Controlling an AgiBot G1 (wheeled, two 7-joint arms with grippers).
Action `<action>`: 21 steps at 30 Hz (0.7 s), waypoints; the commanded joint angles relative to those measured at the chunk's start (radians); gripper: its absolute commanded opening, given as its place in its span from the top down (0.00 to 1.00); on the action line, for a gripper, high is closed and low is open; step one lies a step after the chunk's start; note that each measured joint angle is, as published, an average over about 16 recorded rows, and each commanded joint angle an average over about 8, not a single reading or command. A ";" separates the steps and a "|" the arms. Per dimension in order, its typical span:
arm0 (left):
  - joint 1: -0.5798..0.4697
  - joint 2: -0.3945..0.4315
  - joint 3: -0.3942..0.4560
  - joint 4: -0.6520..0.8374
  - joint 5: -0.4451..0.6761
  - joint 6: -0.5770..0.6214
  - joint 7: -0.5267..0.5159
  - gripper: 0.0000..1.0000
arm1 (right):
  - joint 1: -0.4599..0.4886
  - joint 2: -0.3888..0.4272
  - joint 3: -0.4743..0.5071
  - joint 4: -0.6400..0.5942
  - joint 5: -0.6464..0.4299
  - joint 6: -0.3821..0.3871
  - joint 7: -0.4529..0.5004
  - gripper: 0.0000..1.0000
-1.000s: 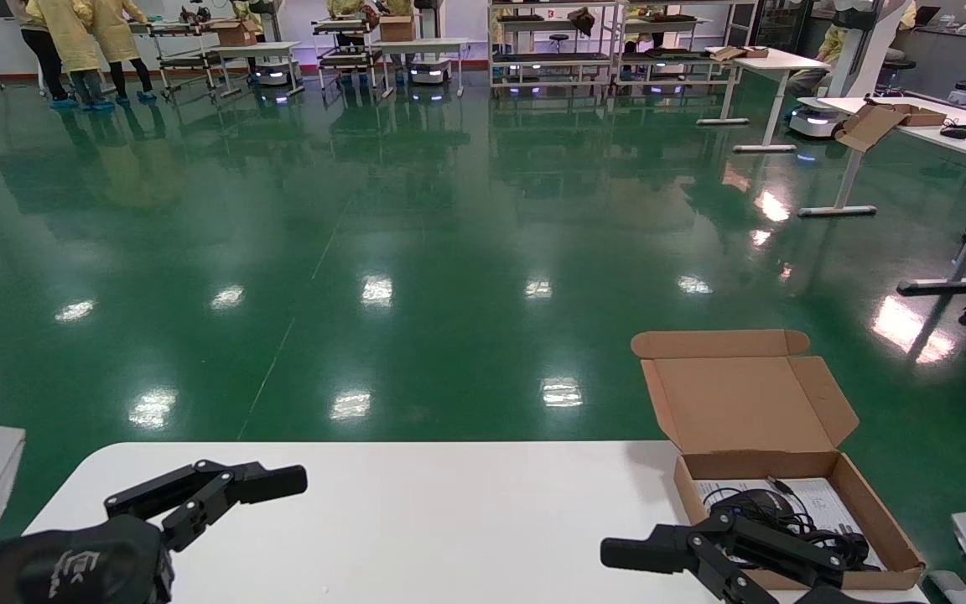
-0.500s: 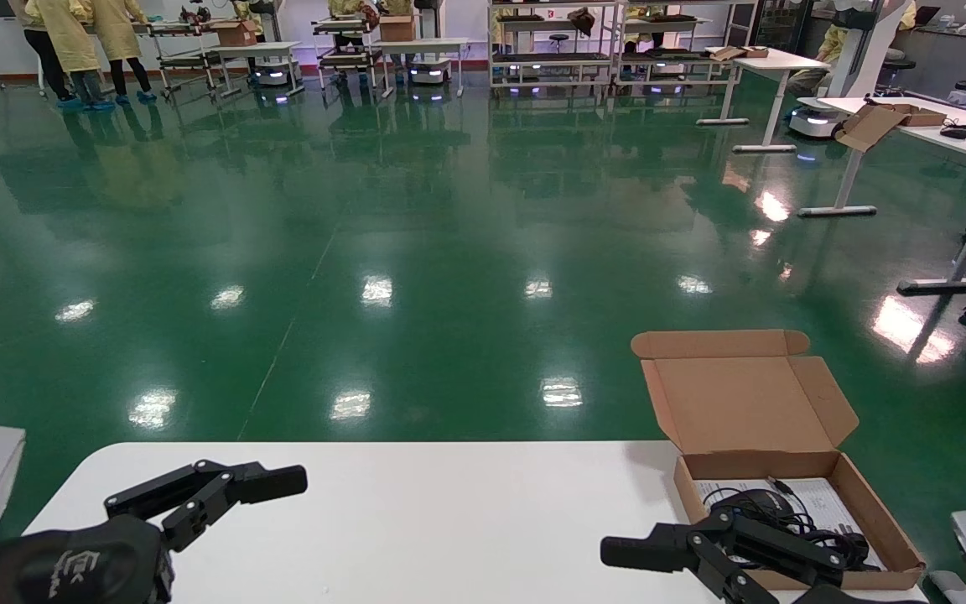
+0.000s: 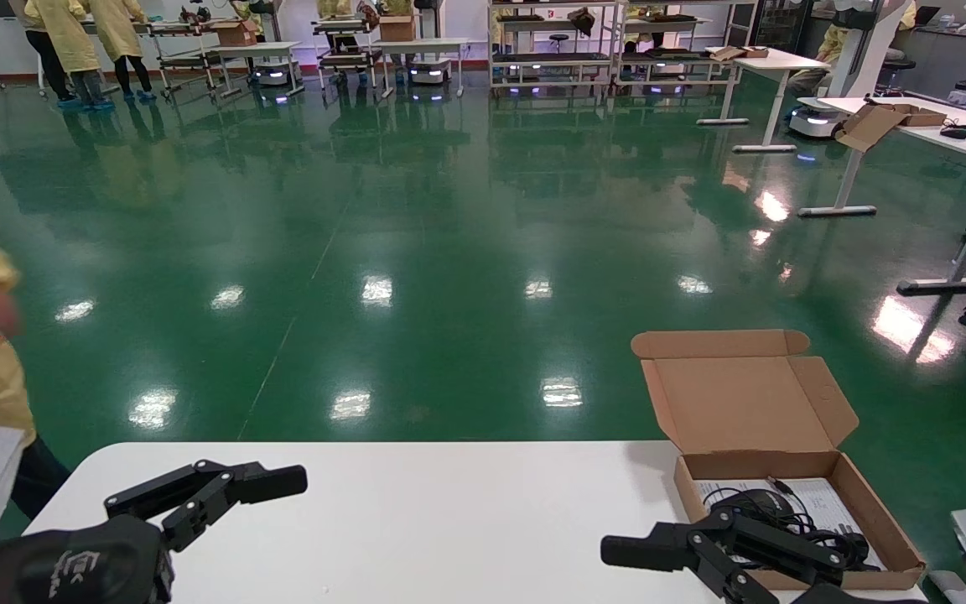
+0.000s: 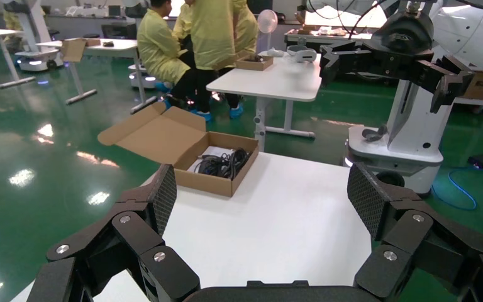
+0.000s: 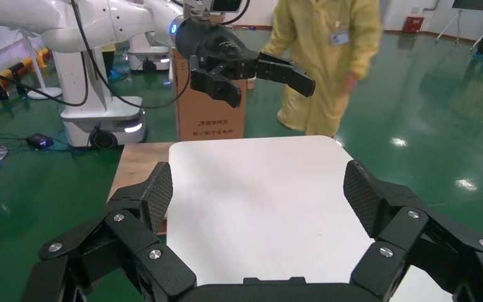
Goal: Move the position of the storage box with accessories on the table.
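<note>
Spanning the foreground: white table [image 3: 449, 520]. Sitting on it toward four o'clock: open storage box [image 3: 793, 503], lid raised.

I'm looking over a robotics lab hall: glossy green floor [image 3: 416, 252], workers in yellow coats [image 3: 72, 42], rows of racks [image 3: 550, 42], other white robots [image 5: 94, 69].

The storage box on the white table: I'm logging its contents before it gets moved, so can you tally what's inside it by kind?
Inside the open storage box on the table:
Black mouse: 1
Coiled black cable: 1
White printed sheet: 1
Total: 3

Both tools, left and right, are open and touch nothing.
</note>
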 commanded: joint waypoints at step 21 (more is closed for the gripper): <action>0.000 0.000 0.000 0.000 0.000 0.000 0.000 0.00 | 0.000 0.000 0.000 0.000 0.000 0.000 0.000 0.00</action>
